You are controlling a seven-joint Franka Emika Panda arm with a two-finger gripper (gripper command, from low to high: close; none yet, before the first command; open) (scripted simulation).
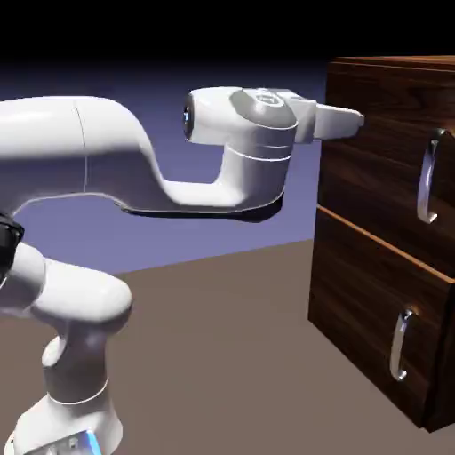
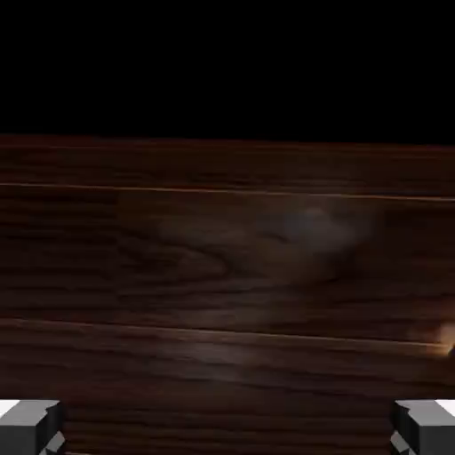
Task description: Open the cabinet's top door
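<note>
Two grey fingertips (image 2: 31, 425) sit wide apart at the hand view's bottom corners, nothing between them, so we read the white two-finger gripper (image 1: 351, 118) as open. It's at upper centre-right, near the tall dark walnut cabinet (image 1: 355, 231) filling the right edge. Its larger upper wood-grain door (image 1: 382, 169) looks closed, with the long curved silver handle (image 1: 430, 175) far right.

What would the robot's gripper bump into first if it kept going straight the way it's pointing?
Most likely the cabinet. The open gripper points at dark wood grain that fills the hand view, with nothing between. In the exterior view it aims at the cabinet's front near the top, not at the top door's handle.
</note>
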